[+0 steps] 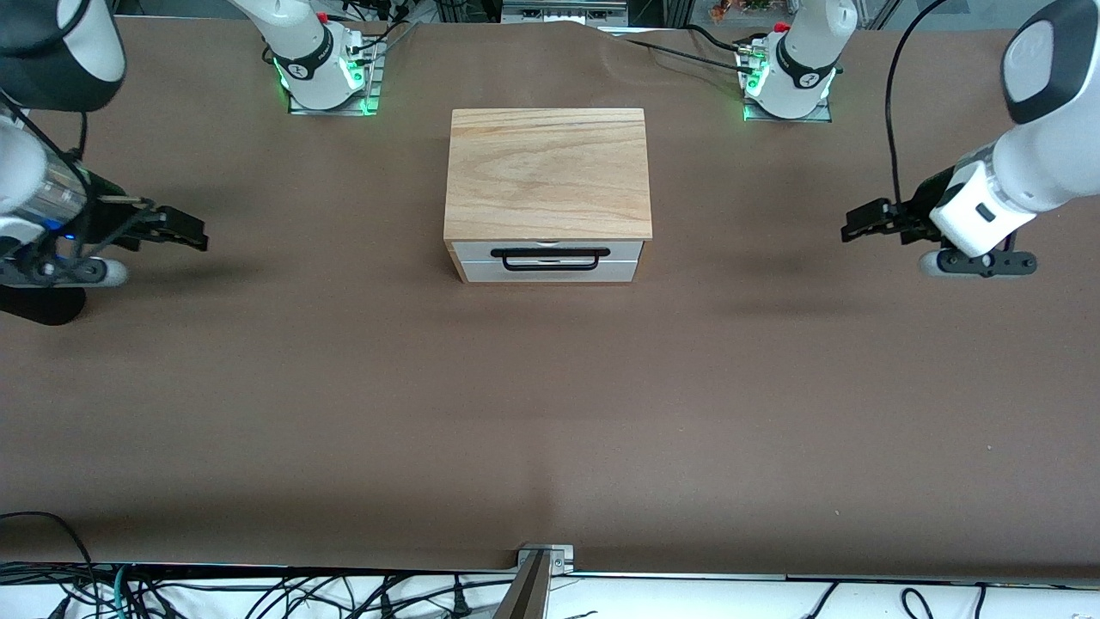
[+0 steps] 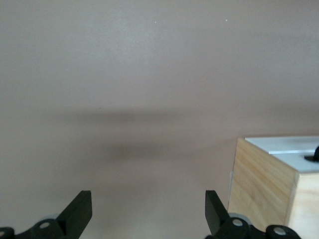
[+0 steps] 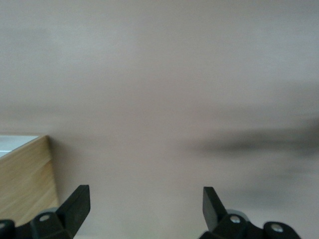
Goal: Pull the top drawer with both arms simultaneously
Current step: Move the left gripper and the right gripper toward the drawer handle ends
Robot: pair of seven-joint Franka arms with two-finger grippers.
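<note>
The small cabinet with a pale wood top [image 1: 547,172] stands mid-table. Its top drawer [image 1: 481,252] is shut, white front facing the front camera, with a thin black bar handle [image 1: 550,259]. My left gripper [image 1: 849,227] hangs open and empty above the table toward the left arm's end, well apart from the cabinet. My right gripper [image 1: 201,235] hangs open and empty toward the right arm's end, equally apart. In the left wrist view the open gripper [image 2: 148,199] sees the cabinet's wood side [image 2: 264,189] and white front [image 2: 286,144]. In the right wrist view the open gripper [image 3: 146,196] sees the wood side [image 3: 25,179].
The brown table cover [image 1: 550,413] stretches around the cabinet. The two arm bases [image 1: 322,69] [image 1: 791,73] stand farther from the front camera than the cabinet. Cables lie along the table's near edge [image 1: 258,593].
</note>
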